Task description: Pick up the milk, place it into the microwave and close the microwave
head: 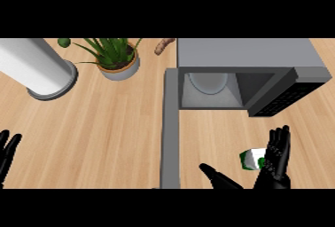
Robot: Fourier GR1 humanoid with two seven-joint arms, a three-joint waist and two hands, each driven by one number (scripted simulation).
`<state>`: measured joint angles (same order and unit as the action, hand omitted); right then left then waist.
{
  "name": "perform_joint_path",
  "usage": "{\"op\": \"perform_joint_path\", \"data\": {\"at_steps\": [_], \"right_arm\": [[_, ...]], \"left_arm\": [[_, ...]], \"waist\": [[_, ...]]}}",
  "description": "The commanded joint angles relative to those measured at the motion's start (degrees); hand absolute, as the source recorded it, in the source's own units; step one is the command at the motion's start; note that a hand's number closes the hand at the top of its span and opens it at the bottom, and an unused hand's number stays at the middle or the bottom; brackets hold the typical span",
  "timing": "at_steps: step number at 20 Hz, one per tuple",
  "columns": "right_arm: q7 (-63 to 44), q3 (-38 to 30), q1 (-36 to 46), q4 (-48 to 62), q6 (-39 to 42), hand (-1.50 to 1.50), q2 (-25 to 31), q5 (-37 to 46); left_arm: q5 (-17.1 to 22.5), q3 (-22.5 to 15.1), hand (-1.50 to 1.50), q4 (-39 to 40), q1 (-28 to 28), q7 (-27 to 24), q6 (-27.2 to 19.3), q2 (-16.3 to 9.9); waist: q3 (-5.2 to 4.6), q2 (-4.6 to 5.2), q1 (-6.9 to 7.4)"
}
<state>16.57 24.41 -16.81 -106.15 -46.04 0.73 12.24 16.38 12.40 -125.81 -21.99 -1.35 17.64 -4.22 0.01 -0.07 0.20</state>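
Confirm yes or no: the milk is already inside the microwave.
No. The milk sits on the counter by the right robot hand, outside the open microwave.

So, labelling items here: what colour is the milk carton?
White with green patches; the milk carton shows in the head view.

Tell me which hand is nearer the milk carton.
Right. The right hand is open right beside the milk carton, fingers at its right side and thumb below-left. The left hand rests open at the far left edge.
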Motion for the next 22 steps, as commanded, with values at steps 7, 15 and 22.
{"op": "perform_joint_path", "data": {"at_steps": [7, 15, 22], "right_arm": [[12.3, -10.6, -2.8, 8.8, 4.5, -1.50, 2.2, -11.1], [18.6, -13.8, -5.9, 13.0, 7.9, -1.50, 1.8, -14.1], [25.8, -21.8, 1.4, 30.0, 16.6, -1.50, 2.8, -20.4]], "left_arm": [[-2.9, -0.6, -1.50, 0.2, -3.4, -4.0, 3.0, 3.6], [0.9, 3.4, -1.50, 0.1, -4.4, -3.2, 5.5, 2.2], [-2.4, 1.4, -1.50, 0.1, -2.7, -3.1, 4.0, 4.1]], "waist": [[0.01, -0.02, -0.12], [-0.01, -0.02, -0.12], [0.02, 0.04, 0.05]]}}
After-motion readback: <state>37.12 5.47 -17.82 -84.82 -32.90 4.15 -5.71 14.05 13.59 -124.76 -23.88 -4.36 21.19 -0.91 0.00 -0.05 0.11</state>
